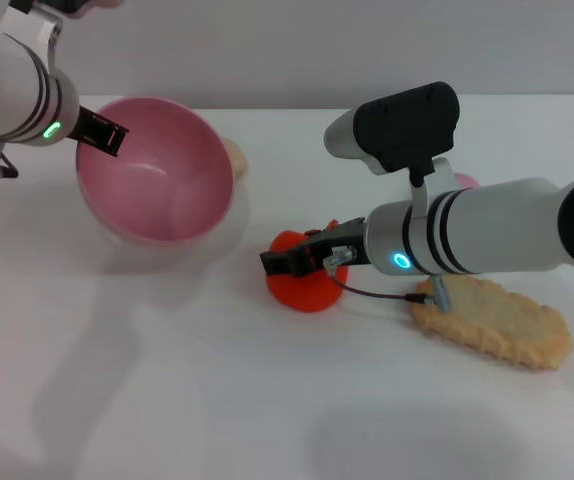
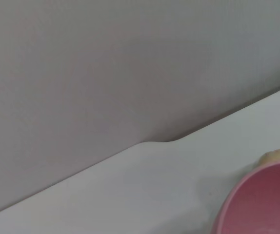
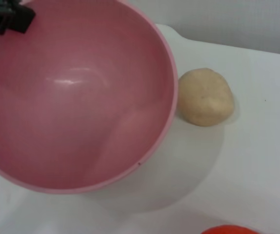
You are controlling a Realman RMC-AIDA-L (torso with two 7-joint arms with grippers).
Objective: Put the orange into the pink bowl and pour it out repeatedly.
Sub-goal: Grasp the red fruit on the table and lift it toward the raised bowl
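The pink bowl (image 1: 157,175) is tilted with its opening towards the middle of the table, and it is empty. My left gripper (image 1: 102,132) is shut on its far-left rim and holds it. A left finger shows on the rim in the right wrist view (image 3: 3,17). The bowl also shows in the left wrist view (image 2: 262,204) and fills the right wrist view (image 3: 71,97). The orange (image 1: 307,288) rests on the table to the right of the bowl. My right gripper (image 1: 292,260) is right at the orange, across its top. Only the orange's edge shows in the right wrist view (image 3: 228,229).
A small beige ball (image 1: 235,157) lies just behind the bowl's right side, also in the right wrist view (image 3: 206,96). A flat beige biscuit (image 1: 492,320) lies under my right forearm. A small pink fruit (image 1: 464,181) peeks out behind the right arm.
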